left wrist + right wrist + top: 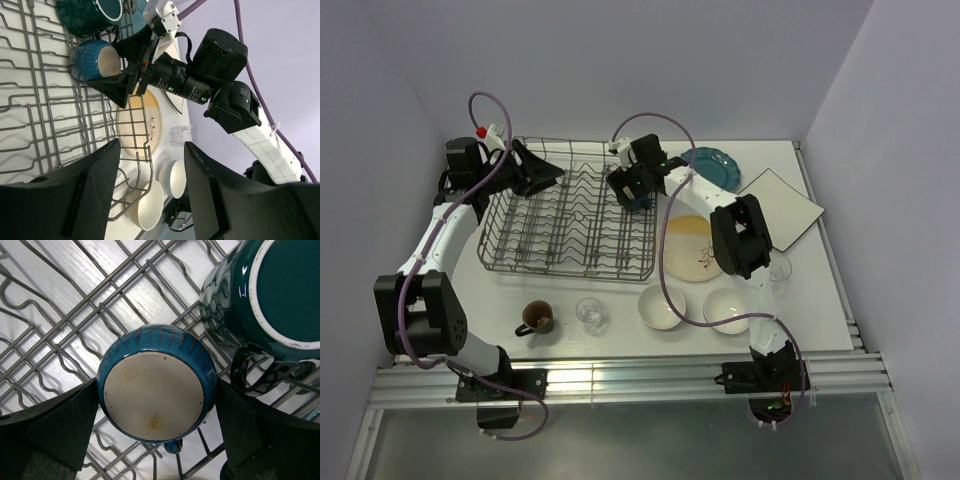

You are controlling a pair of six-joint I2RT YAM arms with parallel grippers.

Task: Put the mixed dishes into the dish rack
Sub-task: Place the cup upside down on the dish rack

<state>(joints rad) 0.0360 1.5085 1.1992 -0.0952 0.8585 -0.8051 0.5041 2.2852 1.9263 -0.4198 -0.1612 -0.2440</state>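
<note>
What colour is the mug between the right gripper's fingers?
Ribbed blue mug; clearest in right wrist view.

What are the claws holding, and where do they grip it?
The right claw grips a blue mug by its round sides, over the dish rack. The left claw holds nothing.

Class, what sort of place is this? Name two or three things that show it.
Probably a robot test cell, not a home kitchen: plain walls box in a white table, a left arm and right arm are bolted at its edge, and dishes lie beside a dish rack.
</note>
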